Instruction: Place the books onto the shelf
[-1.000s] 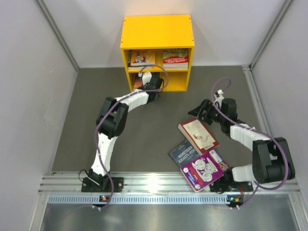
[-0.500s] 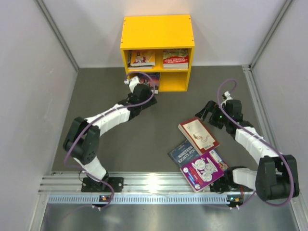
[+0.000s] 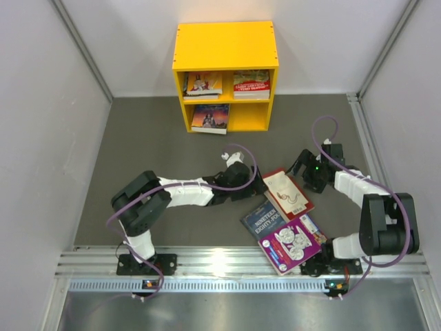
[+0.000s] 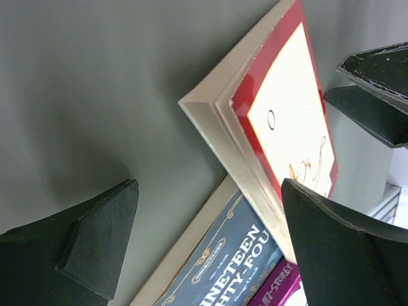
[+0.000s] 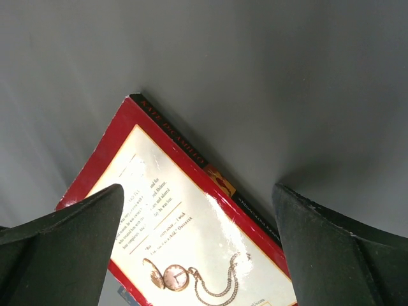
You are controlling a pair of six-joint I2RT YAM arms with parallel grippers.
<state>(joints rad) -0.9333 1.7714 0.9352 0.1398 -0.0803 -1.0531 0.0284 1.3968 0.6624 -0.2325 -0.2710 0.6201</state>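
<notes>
The yellow shelf (image 3: 225,45) stands at the back with two books on its board (image 3: 202,83) (image 3: 251,82) and one in the lower left compartment (image 3: 210,118). A red-cream book (image 3: 286,193) lies on the grey floor, partly over a dark blue book (image 3: 265,221), which a purple book (image 3: 289,243) overlaps. My left gripper (image 3: 260,187) is open at the red-cream book's left edge (image 4: 287,121), its jaws astride that edge and the blue book (image 4: 223,268). My right gripper (image 3: 302,170) is open over the red-cream book's far right corner (image 5: 185,236).
Grey walls close in the floor on the left, back and right. A metal rail (image 3: 220,262) runs along the near edge just below the purple book. The right gripper's dark fingers (image 4: 376,89) show at the top right of the left wrist view.
My left arm has drawn back from the shelf's lower left compartment, leaving a book there, and swung right to the red-cream book, its jaws opening. The right gripper opened wider and shifted slightly.
</notes>
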